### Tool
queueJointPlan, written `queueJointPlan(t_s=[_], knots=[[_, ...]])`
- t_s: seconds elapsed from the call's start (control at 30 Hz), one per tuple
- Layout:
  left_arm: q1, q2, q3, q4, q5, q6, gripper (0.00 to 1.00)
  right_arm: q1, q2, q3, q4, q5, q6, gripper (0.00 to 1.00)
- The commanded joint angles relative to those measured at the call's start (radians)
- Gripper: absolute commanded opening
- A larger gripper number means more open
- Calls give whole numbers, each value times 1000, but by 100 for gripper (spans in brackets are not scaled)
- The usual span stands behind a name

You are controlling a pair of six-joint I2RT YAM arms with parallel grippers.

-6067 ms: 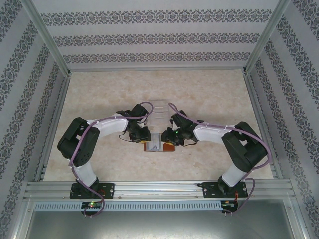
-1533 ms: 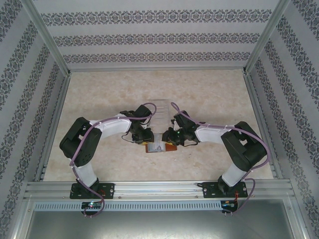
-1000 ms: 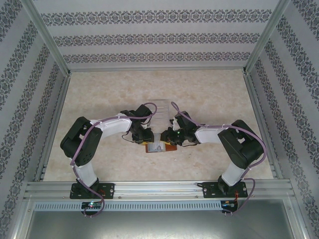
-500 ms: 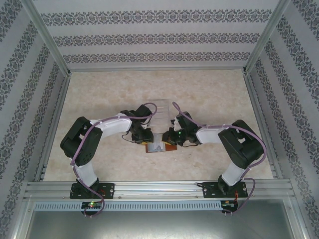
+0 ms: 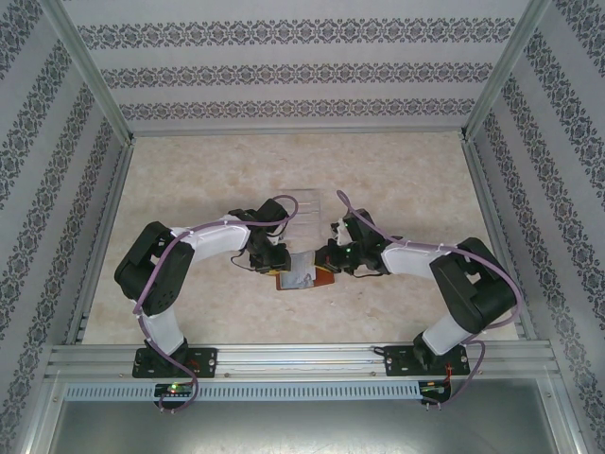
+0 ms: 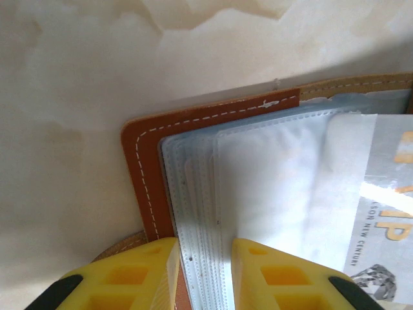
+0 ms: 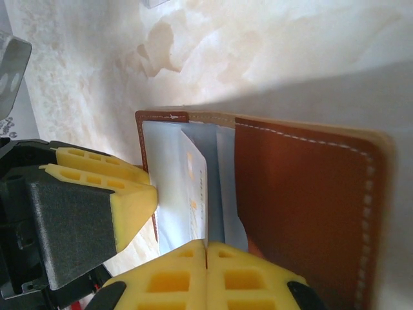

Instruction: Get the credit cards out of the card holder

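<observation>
- Card holder [image 5: 323, 278]: reddish-brown leather with pale stitching, lying open and flat on the marbled table [image 5: 189, 189], near its middle, between the two grippers.
- Clear pockets [image 6: 271, 194]: a stack of greyish sleeves fanned out across the inner face of the card holder, their welded edges stepped one behind the next.
- Whitish card [image 7: 195, 181]: thin, with small orange markings, standing up out of the pockets at a slant. The left wrist view shows a pale card face with orange lettering and grey print at the right side of the stack.
- Left gripper [image 6: 205, 252]: at the left leaf of the card holder, tips on its near edge. The yellow fingers [image 6: 129, 278] stand a narrow gap apart, with the edge of the pocket stack showing between them. Whether they nip that edge or merely press on it cannot be told.
- Right gripper [image 7: 206, 248]: at the right side of the card holder, beside the brown right leaf. Its pads are pressed flat together, and the lower end of the whitish card runs into the seam between them.
- Clear slotted tray [image 5: 301, 208]: on the table just beyond the card holder, between the two forearms.
</observation>
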Motion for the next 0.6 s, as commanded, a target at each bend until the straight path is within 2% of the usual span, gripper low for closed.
queueJointPlan(t_s=[0.0, 0.37, 0.57], knots=[[-2, -5, 12, -64, -47, 22, 28, -10, -47, -3, -79, 36, -53, 2], [9, -72, 73, -70, -28, 45, 28, -15, -143, 93, -243, 102, -196, 0], [43, -106, 52, -37, -22, 42, 28, -37, -116, 243, -438, 102, -403, 0]])
